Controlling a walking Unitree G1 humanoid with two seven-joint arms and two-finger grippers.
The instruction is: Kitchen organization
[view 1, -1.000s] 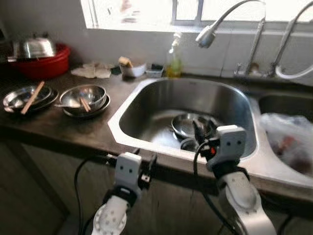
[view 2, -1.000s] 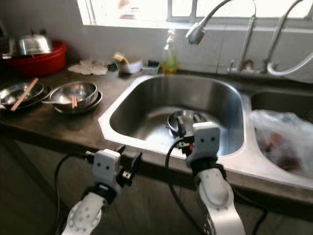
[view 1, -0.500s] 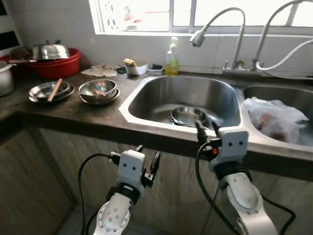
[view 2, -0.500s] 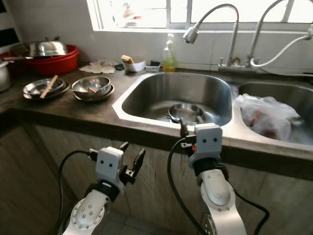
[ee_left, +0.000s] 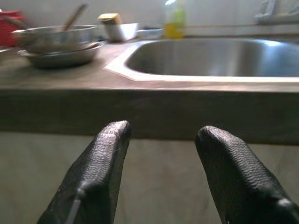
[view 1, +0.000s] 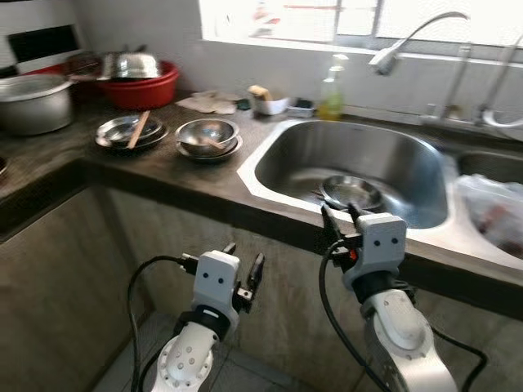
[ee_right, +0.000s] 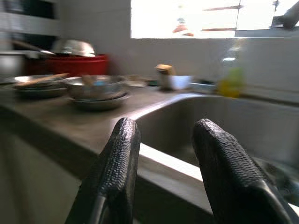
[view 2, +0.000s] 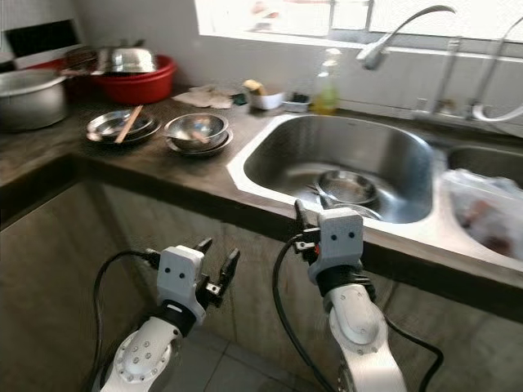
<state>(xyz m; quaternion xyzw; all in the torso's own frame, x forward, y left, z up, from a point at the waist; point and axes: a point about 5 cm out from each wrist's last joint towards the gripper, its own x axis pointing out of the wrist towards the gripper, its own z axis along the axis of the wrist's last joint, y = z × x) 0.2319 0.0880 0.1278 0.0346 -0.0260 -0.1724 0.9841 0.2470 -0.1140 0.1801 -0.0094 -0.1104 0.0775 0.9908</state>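
A steel bowl (view 1: 350, 192) lies at the bottom of the left sink basin (view 1: 286, 155). On the dark counter (view 1: 163, 175) to its left stand stacked steel bowls (view 1: 207, 136) holding a utensil, and steel plates (view 1: 129, 131) with a wooden stick across them. My right gripper (view 1: 339, 216) is open and empty, held at the height of the counter's front edge before the sink. My left gripper (view 1: 244, 259) is open and empty, lower down in front of the cabinet. The left wrist view has both fingers (ee_left: 100, 172) apart, facing the counter edge (ee_left: 154, 109).
A red basin (view 1: 140, 82) with a steel lid and a large grey pot (view 1: 33, 102) stand at the far left. A soap bottle (view 1: 331, 86), a small white dish (view 1: 268, 102) and a cloth (view 1: 208, 104) line the back. A curved tap (view 1: 384, 57) overhangs the sink. A plastic bag (view 1: 494, 220) lies at the right.
The whole view has pulled back from the sink and shifted, now taking in more of the left counter and cabinet front. Both grippers stay open and empty.
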